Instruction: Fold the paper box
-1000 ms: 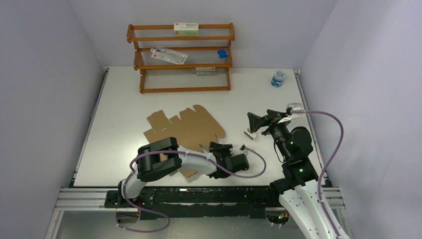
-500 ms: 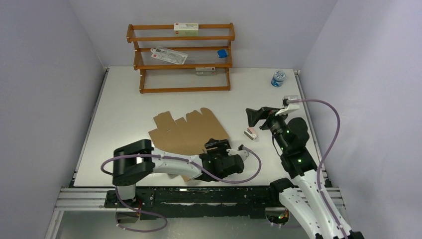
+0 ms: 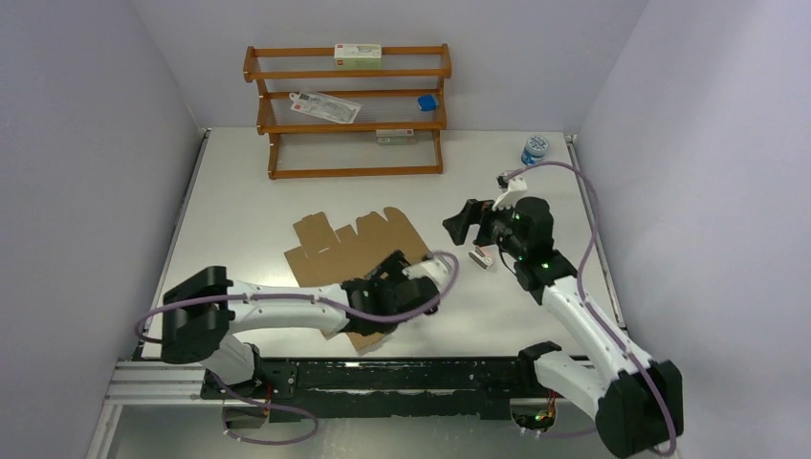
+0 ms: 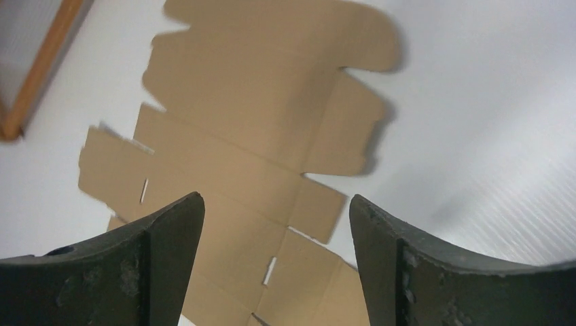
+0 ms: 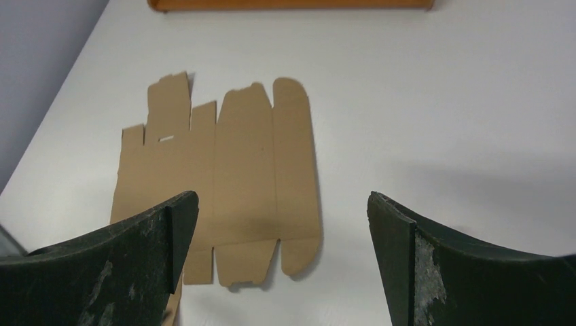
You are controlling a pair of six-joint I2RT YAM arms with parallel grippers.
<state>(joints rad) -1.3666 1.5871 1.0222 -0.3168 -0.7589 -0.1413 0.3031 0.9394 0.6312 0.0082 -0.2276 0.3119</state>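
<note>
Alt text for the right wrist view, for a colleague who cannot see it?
The paper box lies flat and unfolded on the white table, seen past the right gripper, whose jaws stand wide open and empty. The base of a wooden rack crosses the top edge.

This is a robotics lab test cell. A white tabletop (image 3: 239,182) is boxed in on three sides by plain pale walls (image 3: 76,143). Two white robot arms, the left arm (image 3: 277,304) and the right arm (image 3: 588,320), are bolted to an aluminium rail (image 3: 143,381) at its near edge. A small wooden rack (image 3: 354,172) at the back holds printed cartons (image 3: 358,54) like staged props.
</note>
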